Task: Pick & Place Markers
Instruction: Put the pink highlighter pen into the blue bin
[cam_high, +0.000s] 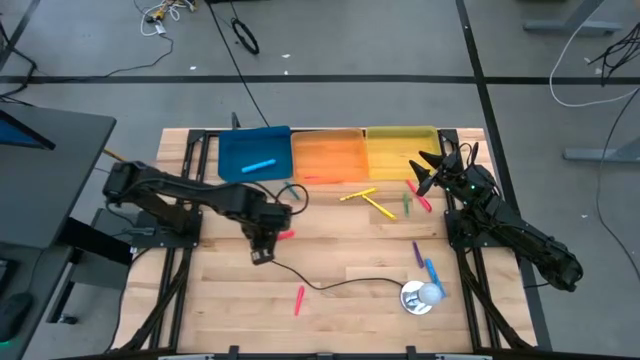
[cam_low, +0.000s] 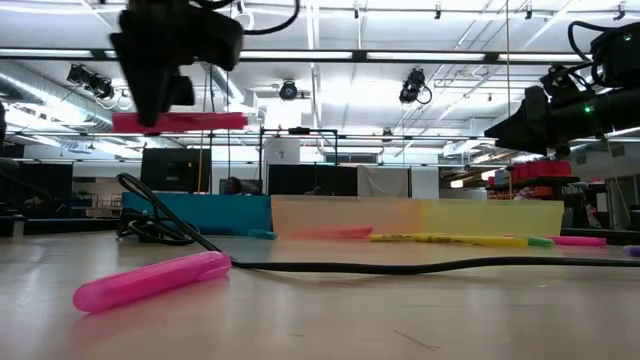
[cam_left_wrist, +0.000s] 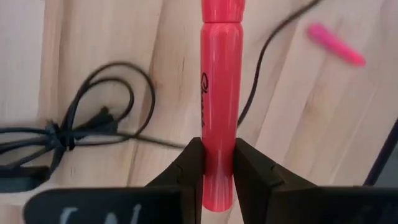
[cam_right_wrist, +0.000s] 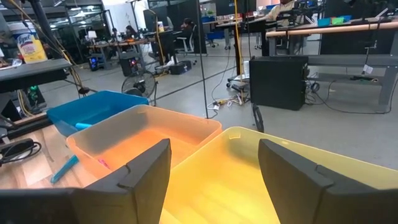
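My left gripper (cam_high: 264, 243) hangs over the table's middle left, shut on a red marker (cam_low: 180, 121) that is off the wood. A pink marker (cam_high: 298, 300) lies near the front. Yellow markers (cam_high: 366, 200), a green one (cam_high: 406, 206), a pink one (cam_high: 421, 198), a purple one (cam_high: 417, 252) and a blue one (cam_high: 432, 272) lie on the right half. Another blue marker (cam_high: 259, 165) lies in the blue tray (cam_high: 232, 160). My right gripper (cam_high: 425, 170) stands open and empty at the yellow tray (cam_right_wrist: 261, 180). My left gripper pinches the red marker's barrel (cam_left_wrist: 219, 134) between its two fingers, close to one end. The fingers (cam_left_wrist: 186, 165) come from above, pointing down, and lie across the marker. The marker hangs level and clear of the table, its long part sticking out toward the table's right.
Blue, orange (cam_high: 328, 155) and yellow trays stand side by side along the far edge. A thin black cable (cam_high: 340, 283) runs across the table to a round silver-white object (cam_high: 420, 297) at the front right, with a coil of it (cam_left_wrist: 81, 124) near the left gripper.
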